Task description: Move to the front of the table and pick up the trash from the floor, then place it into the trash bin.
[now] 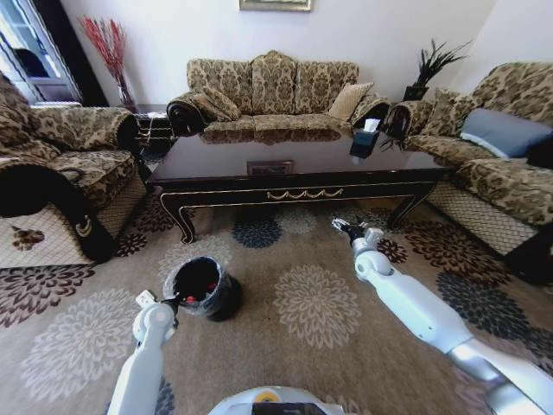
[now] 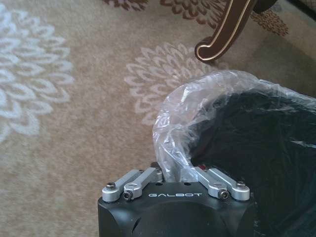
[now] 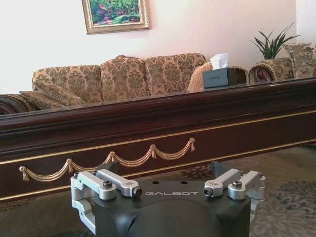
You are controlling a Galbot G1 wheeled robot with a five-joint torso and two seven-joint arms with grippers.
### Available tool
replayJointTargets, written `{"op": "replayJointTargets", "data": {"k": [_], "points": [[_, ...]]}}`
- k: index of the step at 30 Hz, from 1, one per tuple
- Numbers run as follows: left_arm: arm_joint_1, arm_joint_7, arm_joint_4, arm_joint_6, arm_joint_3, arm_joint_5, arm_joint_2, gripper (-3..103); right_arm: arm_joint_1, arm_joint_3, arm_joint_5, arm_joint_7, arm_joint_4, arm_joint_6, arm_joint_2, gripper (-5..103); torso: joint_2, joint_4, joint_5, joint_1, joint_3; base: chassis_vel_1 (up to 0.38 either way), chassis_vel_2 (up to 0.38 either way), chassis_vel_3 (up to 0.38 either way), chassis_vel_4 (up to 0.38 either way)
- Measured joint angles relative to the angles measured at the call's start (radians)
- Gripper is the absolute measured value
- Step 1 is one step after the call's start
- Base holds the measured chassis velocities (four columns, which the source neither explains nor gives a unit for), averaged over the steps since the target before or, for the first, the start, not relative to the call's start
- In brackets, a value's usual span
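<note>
Left claw [image 1: 173, 302] at trash bin [image 1: 207, 290] rim | fingertips hidden, state unclear | right claw [image 1: 340, 226] spread

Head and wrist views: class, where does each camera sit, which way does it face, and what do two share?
Head view: on the head, looking forward and down at floor, trash bin and table; both arms show, left gripper at the bin, right gripper before the table.
Left wrist view: on the left wrist, facing down at the bin's liner; gripper body shows.
Right wrist view: low, facing level at the table's front and sofa; open jaws show.
Head and left wrist views share the bin.
</note>
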State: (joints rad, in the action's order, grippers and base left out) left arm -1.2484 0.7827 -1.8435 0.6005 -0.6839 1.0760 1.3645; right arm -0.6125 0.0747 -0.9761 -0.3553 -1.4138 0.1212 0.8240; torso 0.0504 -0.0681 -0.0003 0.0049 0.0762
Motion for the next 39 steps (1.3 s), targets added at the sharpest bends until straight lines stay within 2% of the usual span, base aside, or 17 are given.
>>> {"op": "replayJointTargets", "data": {"k": [1,3,8,10,12,15,18,22,23,24,26,29,30,31,34,35,39], "points": [[0.0,0.0,0.0,0.0,0.0,0.0,0.0,17,0.0,0.0,0.0,0.0,0.0,0.0,0.0,100,0.0,0.0,0.0,0.0,0.0,0.0,0.0,0.0,0.0],[-0.028,-0.016,-0.041,-0.01,-0.014,-0.047,-0.013,28,-0.013,-0.018,0.005,0.002,-0.002,0.002,0.002,100,0.0,0.0,0.0003,0.0,0.0,0.0,0.0,0.0,0.0],[-0.09,-0.045,-0.134,-0.041,-0.07,-0.125,-0.043,43,-0.053,-0.067,0.009,0.033,-0.013,0.015,0.005,100,0.0,0.0005,0.0006,0.0,0.0,0.0,0.0,0.0,0.0],[-0.124,-0.087,-0.178,-0.069,-0.105,-0.187,-0.059,55,-0.083,-0.095,0.029,0.062,-0.023,0.029,0.001,100,0.0,0.0004,0.0002,0.0,0.0,0.0,0.0,0.0,0.0],[-0.138,-0.11,-0.194,-0.082,-0.118,-0.215,-0.065,55,-0.098,-0.108,0.042,0.076,-0.028,0.036,-0.002,100,0.0,0.0003,0.0003,0.0,0.0,0.0,0.0,0.0,0.0],[-0.192,-0.191,-0.256,-0.123,-0.162,-0.294,-0.08,71,-0.165,-0.16,0.088,0.118,-0.064,0.062,-0.011,100,0.0,0.0003,0.0002,0.0,0.0,0.0,0.0,0.0,0.0],[-0.234,-0.233,-0.317,-0.131,-0.193,-0.308,-0.091,76,-0.227,-0.208,0.123,0.141,-0.107,0.083,-0.017,100,0.0,0.0003,0.0004,0.0,0.0,0.0,0.0,0.0,0.0],[-0.296,-0.29,-0.41,-0.143,-0.234,-0.344,-0.119,97,-0.364,-0.347,0.212,0.205,-0.227,0.091,-0.026,100,0.0,0.0003,0.0001,0.0,0.0,0.0,0.0,0.0,0.0],[-0.31,-0.339,-0.418,-0.184,-0.239,-0.376,-0.132,99,-0.412,-0.399,0.234,0.224,-0.265,0.092,-0.026,100,0.0,0.0004,0.0003,0.0,0.0,0.0,0.0,0.0,0.0],[-0.31,-0.339,-0.418,-0.184,-0.239,-0.376,-0.132,99,-0.412,-0.399,0.234,0.224,-0.265,0.092,-0.026,100,0.0,0.0004,0.0003,0.0,0.0,0.0,0.0,0.0,0.0],[-0.335,-0.43,-0.418,-0.269,-0.248,-0.427,-0.145,100,-0.476,-0.464,0.257,0.242,-0.32,0.094,-0.019,100,0.0,-0.0005,0.0,0.0,0.0,0.0,0.0,0.0,0.0],[-0.379,-0.577,-0.397,-0.4,-0.269,-0.499,-0.143,100,-0.568,-0.523,0.281,0.253,-0.402,0.116,-0.005,100,0.0,0.0001,0.0004,0.0,0.0,0.0,0.0,0.0,0.0],[-0.379,-0.577,-0.397,-0.4,-0.269,-0.499,-0.143,100,-0.568,-0.523,0.281,0.253,-0.402,0.116,-0.005,100,0.0,0.0001,0.0004,0.0,0.0,0.0,0.0,0.0,0.0],[-0.387,-0.609,-0.383,-0.453,-0.272,-0.519,-0.136,100,-0.595,-0.535,0.292,0.255,-0.423,0.129,0.0,100,0.0,0.0004,0.0002,0.0,0.0,0.0,0.0,0.0,0.0],[-0.404,-0.635,-0.334,-0.587,-0.273,-0.611,-0.092,100,-0.693,-0.576,0.328,0.252,-0.481,0.135,0.027,100,0.0,0.0003,0.0001,0.0,0.0,0.0,0.0,0.0,0.0],[-0.404,-0.635,-0.334,-0.587,-0.273,-0.611,-0.092,100,-0.693,-0.576,0.328,0.252,-0.481,0.135,0.027,100,0.0,0.0003,0.0001,0.0,0.0,0.0,0.0,0.0,0.0],[-0.421,-0.627,-0.304,-0.678,-0.265,-0.675,-0.03,100,-0.791,-0.625,0.374,0.249,-0.531,0.133,0.072,100,0.0,0.0002,0.0001,0.0,0.0,0.0,0.0,0.0,0.0]]}}
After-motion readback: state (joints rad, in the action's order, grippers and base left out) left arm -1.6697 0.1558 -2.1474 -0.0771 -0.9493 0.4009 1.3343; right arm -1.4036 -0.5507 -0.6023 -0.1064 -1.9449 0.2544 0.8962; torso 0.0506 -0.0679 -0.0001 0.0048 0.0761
